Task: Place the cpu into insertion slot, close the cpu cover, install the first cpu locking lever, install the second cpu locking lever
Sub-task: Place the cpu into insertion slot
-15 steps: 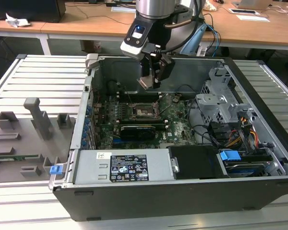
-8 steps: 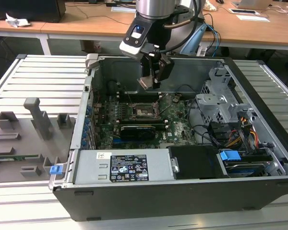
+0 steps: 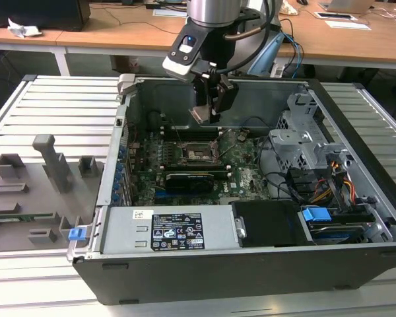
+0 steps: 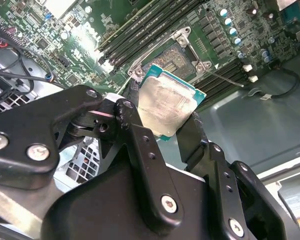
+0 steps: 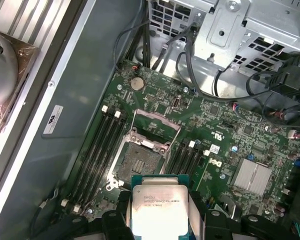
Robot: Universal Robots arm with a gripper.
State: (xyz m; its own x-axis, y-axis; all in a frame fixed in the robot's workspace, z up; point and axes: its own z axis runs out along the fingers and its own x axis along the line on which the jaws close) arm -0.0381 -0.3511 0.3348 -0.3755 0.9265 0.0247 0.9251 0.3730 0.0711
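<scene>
Here, the claw (image 4: 162, 112) is clamped on two opposite edges of the cpu (image 4: 175, 97), holding it in the air over the green motherboard (image 5: 225, 135), not yet touching the uncovered insertion slot (image 5: 140, 161) below, inside the open computer case (image 3: 356, 132) on the slatted worktop (image 3: 53, 112).

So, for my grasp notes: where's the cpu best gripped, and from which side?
Two opposite thin edges, the pincer coming from above the flat top, as now. The cpu is a thin square plate; this keeps its underside free for the insertion slot.
</scene>
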